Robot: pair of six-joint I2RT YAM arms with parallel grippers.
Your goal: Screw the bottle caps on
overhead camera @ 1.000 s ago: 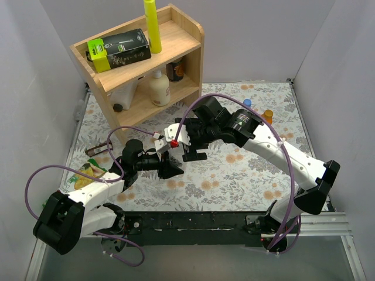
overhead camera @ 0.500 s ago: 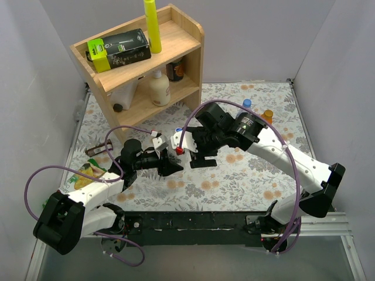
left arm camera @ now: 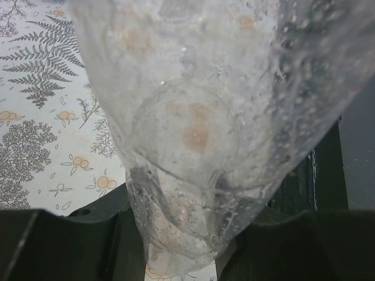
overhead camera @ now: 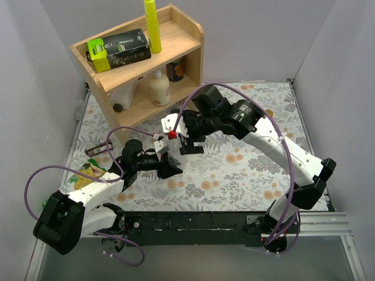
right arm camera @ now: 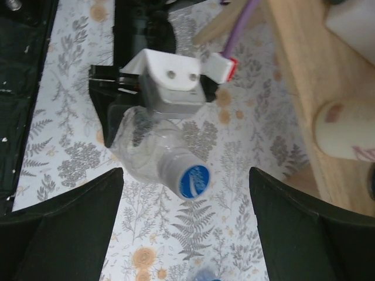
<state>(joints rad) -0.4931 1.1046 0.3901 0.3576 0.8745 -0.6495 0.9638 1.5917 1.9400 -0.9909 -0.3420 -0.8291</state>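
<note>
My left gripper (overhead camera: 169,167) is shut on the body of a clear unlabelled bottle (left arm camera: 217,117), which fills the left wrist view. In the right wrist view the bottle (right arm camera: 143,152) lies tilted in the left gripper (right arm camera: 108,120), neck toward the camera, with a white cap with a blue top (right arm camera: 190,178) on its neck. My right gripper (overhead camera: 187,146) is open and empty, with its fingers (right arm camera: 58,228) wide on either side, short of the cap. A blurred blue round thing (right arm camera: 206,275) lies on the mat at the bottom edge. The orange bottle (overhead camera: 268,112) peeks out behind the right arm.
A wooden shelf (overhead camera: 146,64) stands at the back left, close to my right gripper; its edge also shows in the right wrist view (right arm camera: 299,88). It holds a cream lotion bottle (overhead camera: 159,88), a yellow tube (overhead camera: 152,23) and a green-black box (overhead camera: 117,50). A floral mat (overhead camera: 234,170) covers the table.
My right gripper has drawn back and left toward the shelf, away from the bottle's cap. The left arm and its bottle have stayed in place.
</note>
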